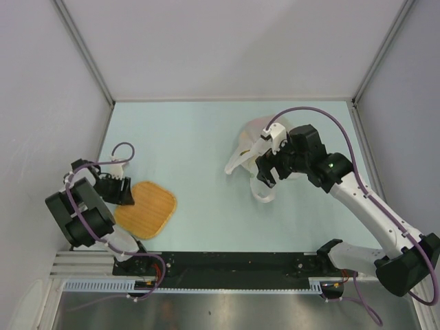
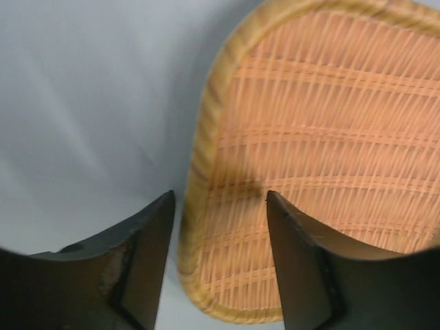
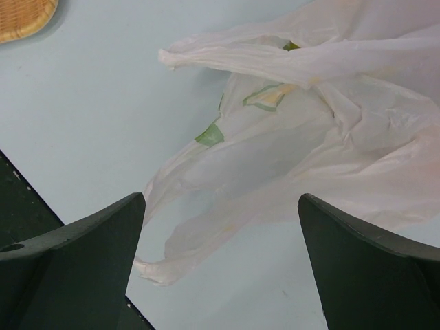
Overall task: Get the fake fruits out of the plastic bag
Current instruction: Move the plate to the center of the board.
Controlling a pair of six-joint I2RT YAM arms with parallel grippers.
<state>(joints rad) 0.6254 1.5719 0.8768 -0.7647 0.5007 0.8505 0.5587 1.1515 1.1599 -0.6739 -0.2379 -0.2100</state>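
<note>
Hovering at the left, the left gripper (image 1: 128, 194) keeps its jaws apart and empty over the woven mat's (image 1: 147, 208) edge. To the right, the plastic bag (image 1: 240, 159) lies crumpled on the table (image 1: 199, 130), thin and milky white, under the wide-spread right gripper (image 1: 265, 172). Only the right wrist view shows green patches (image 3: 210, 134) through its film.

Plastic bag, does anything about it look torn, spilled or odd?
Nothing stands out. The plastic bag lies crumpled on the table, handle loops splayed; green patches show through it, and nothing lies spilled beside it.
</note>
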